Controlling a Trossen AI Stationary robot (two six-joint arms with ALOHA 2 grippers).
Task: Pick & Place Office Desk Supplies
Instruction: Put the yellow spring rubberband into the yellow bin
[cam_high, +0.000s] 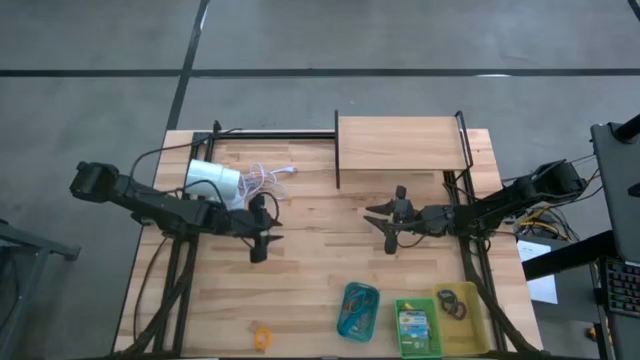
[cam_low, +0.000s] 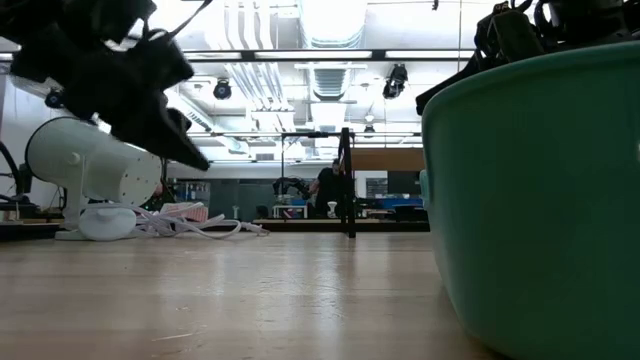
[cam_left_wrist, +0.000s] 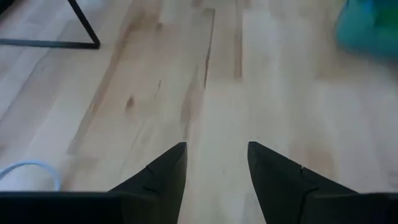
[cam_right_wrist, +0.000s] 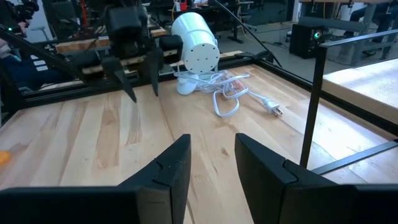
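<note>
My left gripper (cam_high: 262, 236) and my right gripper (cam_high: 392, 221) both hang with fingers spread and empty over the bare middle of the table (cam_high: 310, 280), facing each other. The supplies lie at the near edge: a yellow-and-green crayon box (cam_high: 413, 325) in the green tray (cam_high: 418, 347), thin coloured loops (cam_high: 357, 309) in the teal tray (cam_high: 360, 288), dark loops (cam_high: 452, 304) in the yellow tray (cam_high: 474, 333), and a small orange loop (cam_high: 262, 336) loose on the wood to their left

Pale matt wooden table (cam_high: 320, 265), glossy white plastic lamp (cam_right_wrist: 194, 38), smooth teal plastic tray (cam_low: 535, 190).
</note>
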